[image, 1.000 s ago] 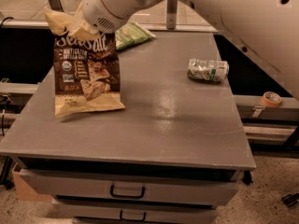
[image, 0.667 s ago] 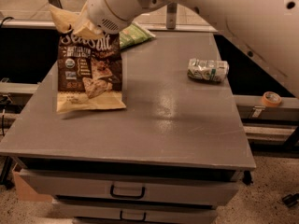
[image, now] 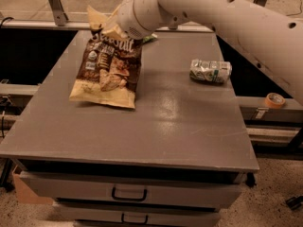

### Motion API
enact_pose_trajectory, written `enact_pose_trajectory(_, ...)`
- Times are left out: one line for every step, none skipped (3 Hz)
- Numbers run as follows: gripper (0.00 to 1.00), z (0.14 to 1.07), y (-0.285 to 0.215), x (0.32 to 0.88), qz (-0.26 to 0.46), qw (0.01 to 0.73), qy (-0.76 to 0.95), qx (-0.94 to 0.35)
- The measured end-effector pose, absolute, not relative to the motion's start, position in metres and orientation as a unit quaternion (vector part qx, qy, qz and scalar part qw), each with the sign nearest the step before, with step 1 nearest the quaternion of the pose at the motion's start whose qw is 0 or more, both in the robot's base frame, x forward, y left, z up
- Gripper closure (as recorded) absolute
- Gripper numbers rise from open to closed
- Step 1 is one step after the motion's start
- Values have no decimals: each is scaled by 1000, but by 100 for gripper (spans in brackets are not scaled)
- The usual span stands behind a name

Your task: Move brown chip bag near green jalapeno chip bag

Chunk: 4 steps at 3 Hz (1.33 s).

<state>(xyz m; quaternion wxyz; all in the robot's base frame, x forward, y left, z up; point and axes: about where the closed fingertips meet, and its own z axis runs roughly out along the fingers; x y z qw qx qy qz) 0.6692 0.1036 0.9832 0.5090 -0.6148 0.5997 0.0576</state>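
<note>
The brown chip bag [image: 107,73], dark brown and cream with "Sea Salt" lettering, lies tilted on the left half of the grey table [image: 180,122], its top edge raised and crumpled. My gripper [image: 112,28] is at the bag's top, shut on that crumpled edge, with the white wrist right above it. The green jalapeno chip bag [image: 150,38] shows only as a small green sliver behind the wrist at the table's back; the rest is hidden by my arm and the brown bag.
A crushed silver-green can [image: 210,71] lies on the right side of the table. A roll of tape [image: 274,100] sits on a rail off the right edge. Drawers with handles [image: 128,193] are below the table front.
My gripper has moved right along the table's back with the brown chip bag in it. The bag now lies closer to the green bag, which my arm now covers more.
</note>
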Motion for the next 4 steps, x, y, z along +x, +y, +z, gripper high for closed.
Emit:
enact_pose_trajectory(100, 972, 83, 716, 41, 514, 605, -606)
enact_pose_trajectory(100, 962, 64, 759, 23, 512, 615, -599)
enact_pose_trajectory(82, 950, 44, 791, 3, 500, 633, -591)
enact_pose_trajectory(59, 940, 23, 808, -15, 488, 651, -582)
